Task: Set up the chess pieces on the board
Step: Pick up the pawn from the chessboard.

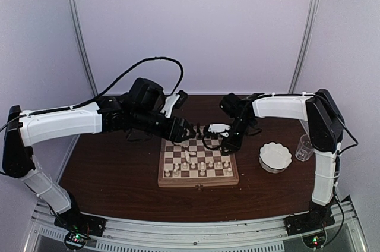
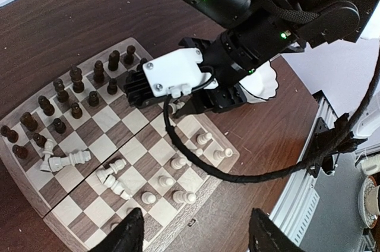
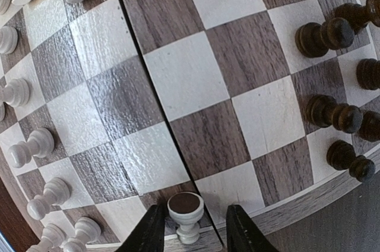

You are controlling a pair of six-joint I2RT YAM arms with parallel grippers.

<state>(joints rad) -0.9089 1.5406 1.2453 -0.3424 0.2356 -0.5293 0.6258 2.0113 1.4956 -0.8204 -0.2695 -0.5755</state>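
The board point(image 1: 168, 179) lies mid-table. Dark pieces point(image 2: 76, 78) stand along its far rows, also in the right wrist view point(image 3: 323, 35). White pieces point(image 2: 178, 161) stand near the front edge. A few white pieces point(image 2: 62, 160) lie toppled mid-board. My right gripper point(image 3: 195, 228) is low at the board's side edge, also in the top view point(image 1: 228, 141). It is open around an upside-down white piece point(image 3: 186, 216). The piece rests against the left finger, with a gap to the right finger. My left gripper point(image 2: 199, 234) is open and empty above the board's white side, also in the top view point(image 1: 190, 130).
A white scalloped bowl point(image 1: 275, 157) and a clear plastic cup point(image 1: 304, 147) stand right of the board. A black cable point(image 2: 237, 175) hangs across the left wrist view over the white pieces. The two arms meet closely above the board's far edge.
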